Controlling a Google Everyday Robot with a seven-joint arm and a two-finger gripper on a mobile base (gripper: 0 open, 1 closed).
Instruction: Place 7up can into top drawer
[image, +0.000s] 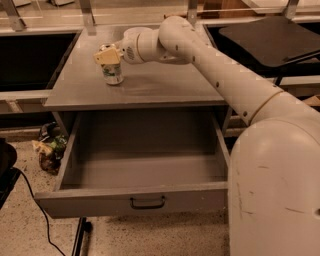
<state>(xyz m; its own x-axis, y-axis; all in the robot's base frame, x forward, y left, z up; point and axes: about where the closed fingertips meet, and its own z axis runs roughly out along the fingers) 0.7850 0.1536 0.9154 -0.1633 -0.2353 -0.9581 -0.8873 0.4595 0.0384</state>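
While the top drawer (100, 203) stands pulled out below the near edge of the worktop (160, 87), its grey inside is bare and its dark bar handle (147, 202) sits at the centre of the flat front. On the floor to the left of it a black cable (34, 197) trails, with a crumpled bundle (49, 150) beside the table leg.

Up on the worktop the 7up can (113, 74) stands upright in the left part, nearer the left edge than the right and nearer the near edge than the far. The gripper (107, 56) is right at the can's upper end, its tan tip over the top and upper left side; whether it clasps the can or only rests against it cannot be told. The can's sides are whitish with a green print, and its top is mostly covered by the gripper.

The pale arm (220, 70) reaches in from the right, crossing the right edge of the worktop.
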